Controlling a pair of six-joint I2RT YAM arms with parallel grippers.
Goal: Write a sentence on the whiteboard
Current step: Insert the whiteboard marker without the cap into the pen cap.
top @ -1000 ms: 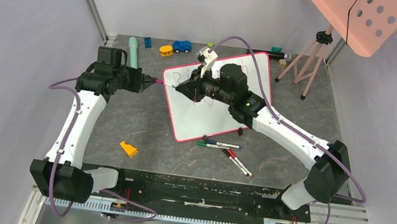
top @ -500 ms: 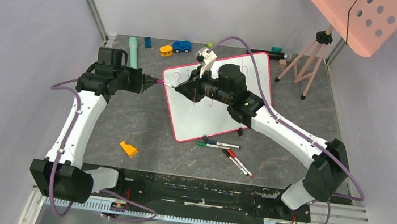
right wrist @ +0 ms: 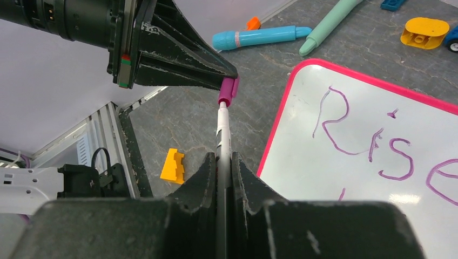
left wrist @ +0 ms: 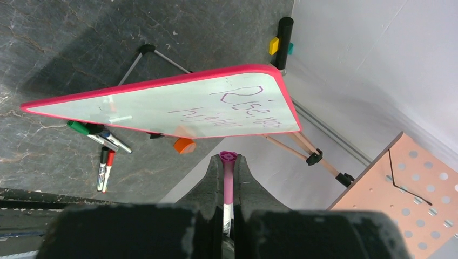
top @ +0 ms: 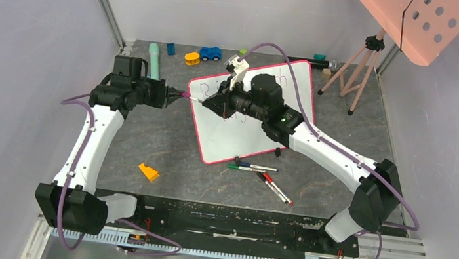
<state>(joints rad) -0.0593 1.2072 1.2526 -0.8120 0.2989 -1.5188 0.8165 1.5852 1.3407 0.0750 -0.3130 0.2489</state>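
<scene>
The whiteboard (top: 225, 145) with its pink-red rim lies tilted on the dark table, mid-table. The sentence (left wrist: 243, 105) shows in purple ink as two lines; in the right wrist view only "Rise" and a little more (right wrist: 372, 145) show. My right gripper (top: 207, 103) hovers over the board's left corner, shut on the white barrel of a marker (right wrist: 221, 127). My left gripper (top: 175, 94) faces it just off the board's left edge, shut on the marker's pink cap (right wrist: 228, 90). Cap and barrel join in one line between both grippers. The right arm hides part of the board.
Spare markers (top: 261, 173) lie below the board. An orange block (top: 148, 172) sits front left. A mint tube (top: 154, 59), a yellow piece (top: 192, 58) and a blue car (top: 210, 53) lie at the back. A wooden tripod (top: 353, 65) and a salmon perforated panel (top: 418, 20) stand at the back right.
The right arm's elbow has drifted slightly left. Both grippers stay shut on the marker at the same spot.
</scene>
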